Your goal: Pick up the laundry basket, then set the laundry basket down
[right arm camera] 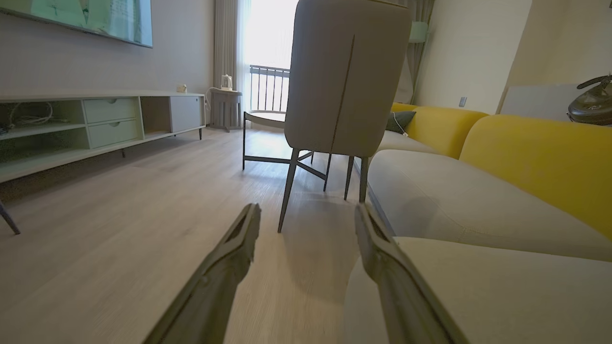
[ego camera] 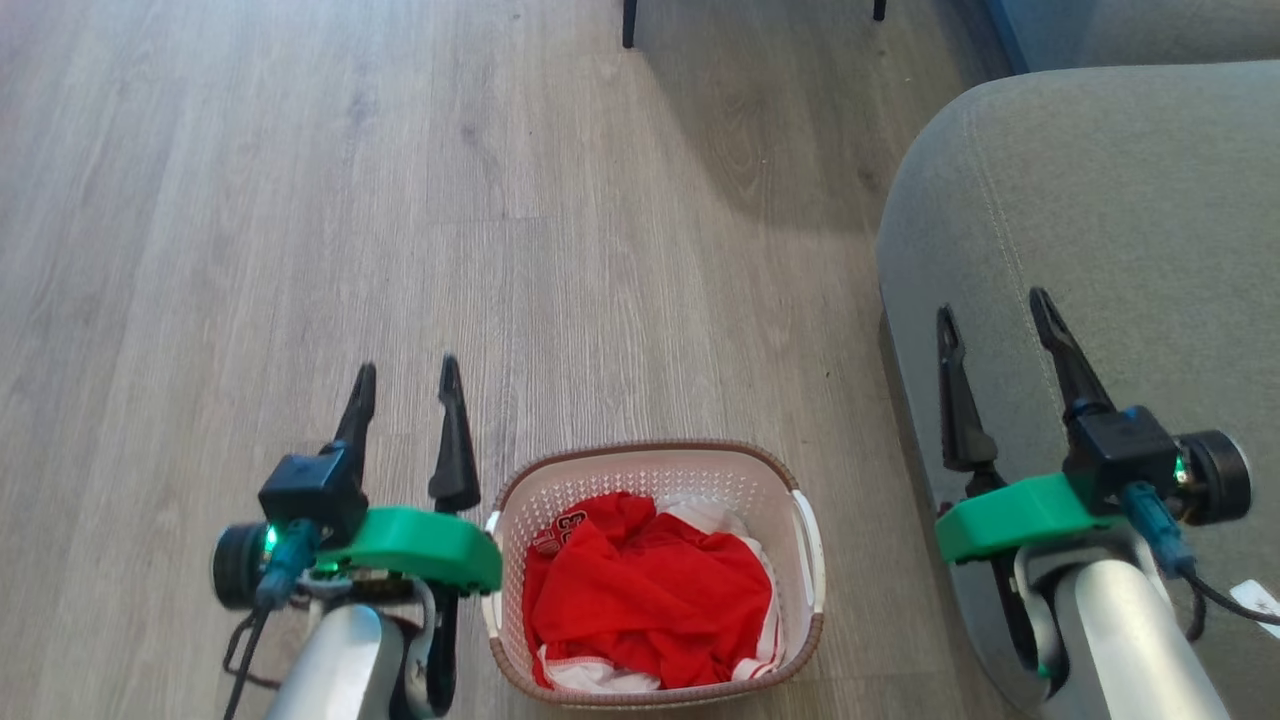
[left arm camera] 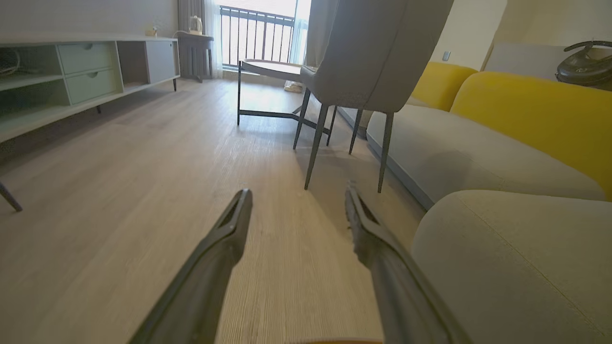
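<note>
White laundry basket (ego camera: 640,475), left gripper (ego camera: 407,366), right gripper (ego camera: 991,304) spread

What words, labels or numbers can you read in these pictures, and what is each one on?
Nothing can be read outright.
Red shirt in the laundry basket: white print, too blurred to read.
White tag at the head view's lower right edge: too small to read.

Bright daylight comes from the blown-out balcony window (right arm camera: 267,43) at the far edge of the wood floor (left arm camera: 143,191), glare sits on the boards below it, the chair (right arm camera: 344,81) casts a soft shadow toward camera, wrist views bow at edges with near fingers (left arm camera: 210,272) blurred, head view is even and sharp.
</note>
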